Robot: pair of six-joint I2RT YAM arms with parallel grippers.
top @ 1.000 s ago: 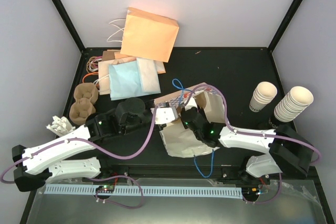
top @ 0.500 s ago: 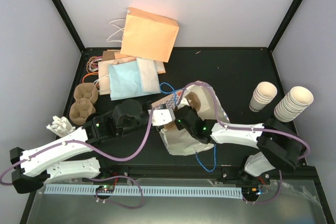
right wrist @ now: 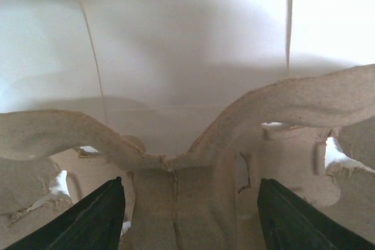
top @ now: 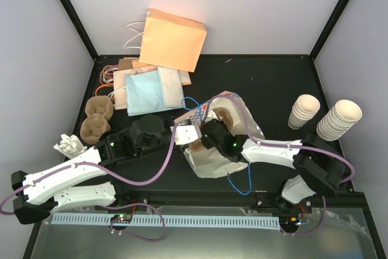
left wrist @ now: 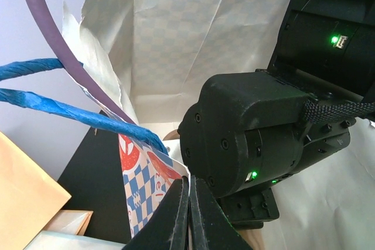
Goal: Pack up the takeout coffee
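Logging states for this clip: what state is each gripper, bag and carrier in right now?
checked bag: standing upright, mouth open.
left gripper: shut on the bag's rim.
right gripper: open, inside the bag.
pulp carrier: inside the bag, between the open fingers.
orange bag: standing at the back.

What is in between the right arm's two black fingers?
A brown moulded-pulp cup carrier: its middle ridge sits between the spread fingers. Behind it is the white inner wall of the blue-checked paper bag. The right wrist view shows this.
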